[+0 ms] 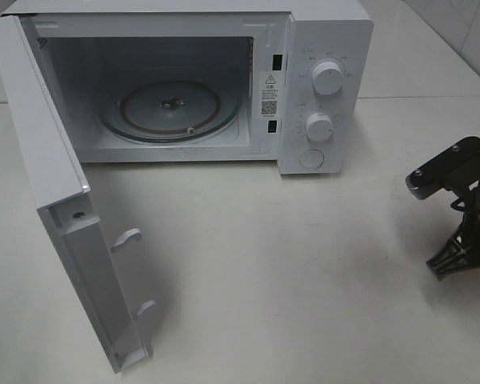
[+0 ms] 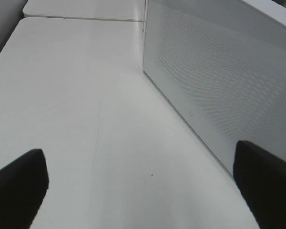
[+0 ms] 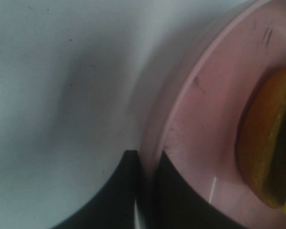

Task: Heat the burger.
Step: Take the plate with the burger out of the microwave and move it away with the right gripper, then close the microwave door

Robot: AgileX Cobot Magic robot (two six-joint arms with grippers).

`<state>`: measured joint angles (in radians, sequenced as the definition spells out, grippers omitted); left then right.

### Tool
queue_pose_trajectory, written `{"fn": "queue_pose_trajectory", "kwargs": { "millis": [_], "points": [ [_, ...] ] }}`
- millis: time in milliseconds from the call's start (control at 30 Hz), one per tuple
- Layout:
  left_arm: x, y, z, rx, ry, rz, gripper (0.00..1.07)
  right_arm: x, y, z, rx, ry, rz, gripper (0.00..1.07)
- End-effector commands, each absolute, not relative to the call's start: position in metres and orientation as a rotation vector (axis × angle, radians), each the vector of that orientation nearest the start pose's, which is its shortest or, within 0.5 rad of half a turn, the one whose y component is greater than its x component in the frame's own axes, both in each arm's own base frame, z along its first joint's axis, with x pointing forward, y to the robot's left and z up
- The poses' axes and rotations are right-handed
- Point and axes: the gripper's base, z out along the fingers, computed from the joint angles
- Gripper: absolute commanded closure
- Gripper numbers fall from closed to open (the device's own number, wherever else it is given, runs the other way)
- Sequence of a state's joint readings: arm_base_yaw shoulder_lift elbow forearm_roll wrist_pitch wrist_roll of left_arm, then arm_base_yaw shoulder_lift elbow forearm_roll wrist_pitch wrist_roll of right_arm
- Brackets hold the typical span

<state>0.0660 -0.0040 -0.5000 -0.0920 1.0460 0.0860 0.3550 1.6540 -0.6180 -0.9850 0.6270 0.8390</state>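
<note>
right hand (image 3: pixel 145 164): clamped on pink plate (image 3: pixel 205 124) rim, burger (image 3: pixel 269 143) on it | left hand (image 2: pixel 138 191): spread wide over the surface (image 2: pixel 86 95) | microwave (image 1: pixel 320 48): door (image 1: pixel 56 184) open

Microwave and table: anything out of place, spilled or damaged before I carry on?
Nothing stands out. The microwave door stands wide open, with the glass turntable seated flat and bare. The table shows no spill. In the right wrist view the right end effector pinches the pink plate rim, and the burger sits on it.

Left tool (image 2: pixel 143 191) gapes wide, high and level; right tool (image 3: pixel 145 191) is pinched nearly closed.
</note>
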Motion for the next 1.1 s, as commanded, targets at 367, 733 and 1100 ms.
{"fn": "queue_pose_trajectory", "kwargs": {
  "millis": [367, 733, 1100],
  "points": [
    [-0.007, -0.008, 0.278, 0.017, 1.996, -0.022, 0.09, 0.265, 0.034, 0.108, -0.334, 2.746, -0.778, 1.01],
    [-0.007, -0.008, 0.278, 0.017, 1.996, -0.022, 0.09, 0.265, 0.035, 0.106, -0.287, 2.76, -0.753, 0.56],
    [-0.007, -0.008, 0.278, 0.017, 1.996, -0.022, 0.09, 0.259, 0.037, 0.137, -0.31, 2.738, -0.679, 0.31]
  ]
}}
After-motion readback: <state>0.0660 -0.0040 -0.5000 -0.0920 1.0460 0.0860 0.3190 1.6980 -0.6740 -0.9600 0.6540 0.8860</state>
